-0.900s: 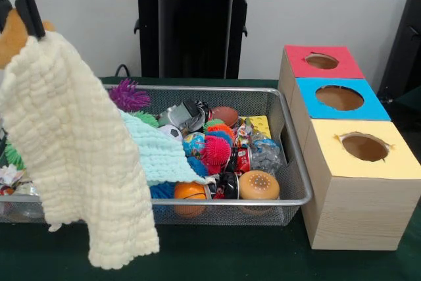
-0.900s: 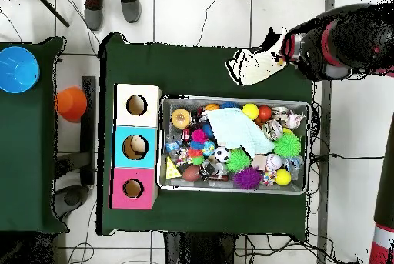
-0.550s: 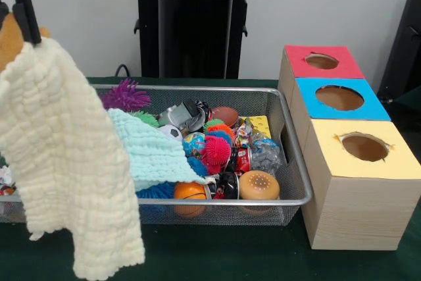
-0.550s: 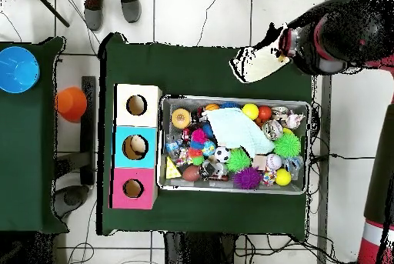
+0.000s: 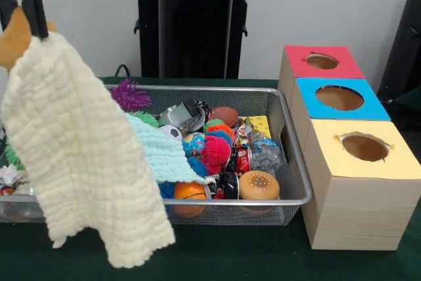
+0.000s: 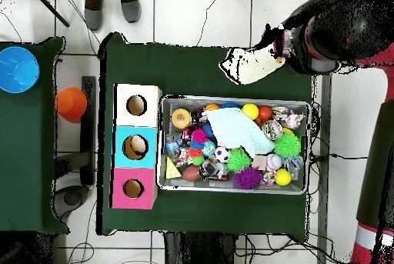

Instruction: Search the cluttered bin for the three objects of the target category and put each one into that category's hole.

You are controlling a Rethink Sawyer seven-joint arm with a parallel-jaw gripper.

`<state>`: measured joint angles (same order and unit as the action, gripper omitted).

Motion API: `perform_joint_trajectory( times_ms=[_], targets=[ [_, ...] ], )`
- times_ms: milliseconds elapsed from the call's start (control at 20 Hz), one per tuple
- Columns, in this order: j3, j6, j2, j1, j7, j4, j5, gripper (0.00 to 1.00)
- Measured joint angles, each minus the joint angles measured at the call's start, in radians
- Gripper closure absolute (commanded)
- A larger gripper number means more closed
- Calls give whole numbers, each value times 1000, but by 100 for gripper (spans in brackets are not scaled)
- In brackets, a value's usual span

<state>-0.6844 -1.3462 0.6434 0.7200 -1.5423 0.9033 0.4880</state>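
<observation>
**Cloth lifted clear of the bin; no sorting visible yet**

You have a cream cloth (image 5: 79, 156) filling the lower left of the front view, nearest the camera. It hangs free, its lower corner draping in front of the near rail of the wire bin (image 5: 299, 189). In the overhead view the same cloth sits at upper centre-right, outside the bin and over the green table (image 6: 192, 65).

At the upper left of the front view the gripper (image 5: 26, 14) has its dark fingers (image 5: 36, 4) closed on the cloth's top edge. A tan object (image 5: 14, 31) shows beside them; you cannot tell from these views what it is, but it is held along with the cloth.

Behind the cloth, the bin remains crowded. Along its near rail lie an orange ball (image 5: 189, 192) and a burger-shaped toy (image 5: 258, 185). A pale blue cloth (image 5: 161, 153) covers part of the middle. Further back lie a pink spiky ball (image 5: 215, 149) and a purple spiky ball (image 5: 129, 95).

At the right stand three boxes with holes: yellow (image 5: 365, 147) nearest, blue (image 5: 339, 98) behind it, red (image 5: 321, 61) furthest. The overhead view hints at something pale inside the blue hole, but you cannot confirm it.

Judgement: this is uncovering work only. The target category cannot be read from the pictures, and no delivery can be confirmed. The second cloth may hide more items.
</observation>
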Motion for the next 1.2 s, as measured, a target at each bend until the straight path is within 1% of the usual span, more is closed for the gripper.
perform_joint_trajectory(
  times_ms=[300,500,600,1200],
  targets=[
    [42,1,26,-2,0,13,-18,100],
    [67,10,48,-2,0,43,-38,100],
    [88,23,67,-2,0,73,-53,100],
    [148,71,130,-7,0,213,-126,100]
  ],
)
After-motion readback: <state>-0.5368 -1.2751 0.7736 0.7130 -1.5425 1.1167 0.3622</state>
